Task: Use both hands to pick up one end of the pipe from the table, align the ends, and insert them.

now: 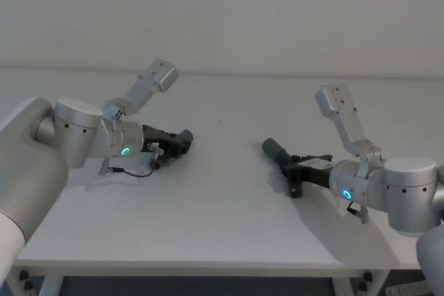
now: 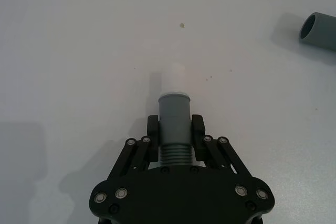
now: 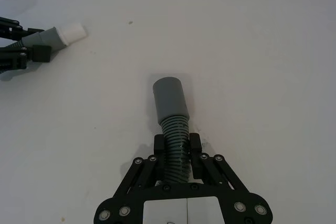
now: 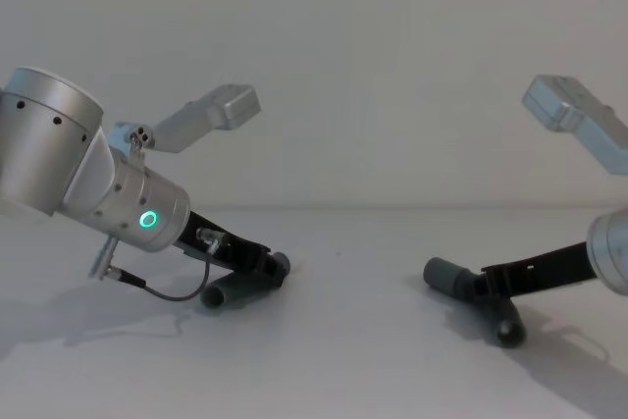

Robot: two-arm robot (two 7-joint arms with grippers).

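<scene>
left gripper (image 2: 175,127) and right gripper (image 3: 177,145) each clamp a pipe piece (image 2: 174,153), cuffs (image 3: 170,98) pointing roughly toward each other.

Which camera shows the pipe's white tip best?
The right wrist view: the white tip stands out side-on. In the left wrist view it blends into the table; head and chest: too small to tell.

Matt plastic on a matt bench (image 1: 222,206).
Left pipe (image 2: 174,153) and right pipe (image 3: 174,129) look like dull grey plastic, ribbed behind smooth cuffs (image 3: 169,98); one tip (image 3: 72,32) is matt white. Left claw (image 2: 175,129) and right claw (image 3: 177,148) are matt black, their screws (image 2: 122,193) shiny metal.
</scene>
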